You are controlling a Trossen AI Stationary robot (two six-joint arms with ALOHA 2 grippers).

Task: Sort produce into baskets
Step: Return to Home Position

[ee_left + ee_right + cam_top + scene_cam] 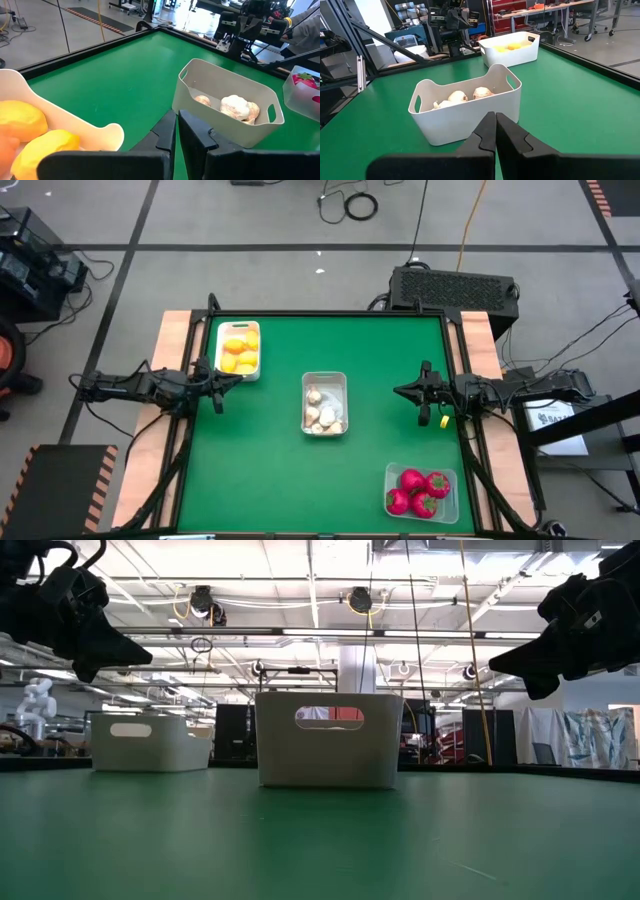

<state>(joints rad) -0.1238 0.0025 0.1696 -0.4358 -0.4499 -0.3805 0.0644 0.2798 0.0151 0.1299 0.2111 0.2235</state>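
Three baskets stand on the green table. The white one at the far left (219,340) holds yellow lemons (240,350). In the middle, a white basket (325,376) holds garlic bulbs (322,412). A clear basket at the near right (392,472) holds red strawberries (420,490). My left gripper (222,385) hovers shut at the left edge, just near of the lemon basket (100,132). Above the right edge my right gripper (400,391) hovers shut, pointing at the garlic basket (465,107). Neither holds anything.
A black box (455,285) sits beyond the table's far edge. Wooden rails (180,330) run along both sides. Bare green mat (270,470) lies between the baskets and across the near left.
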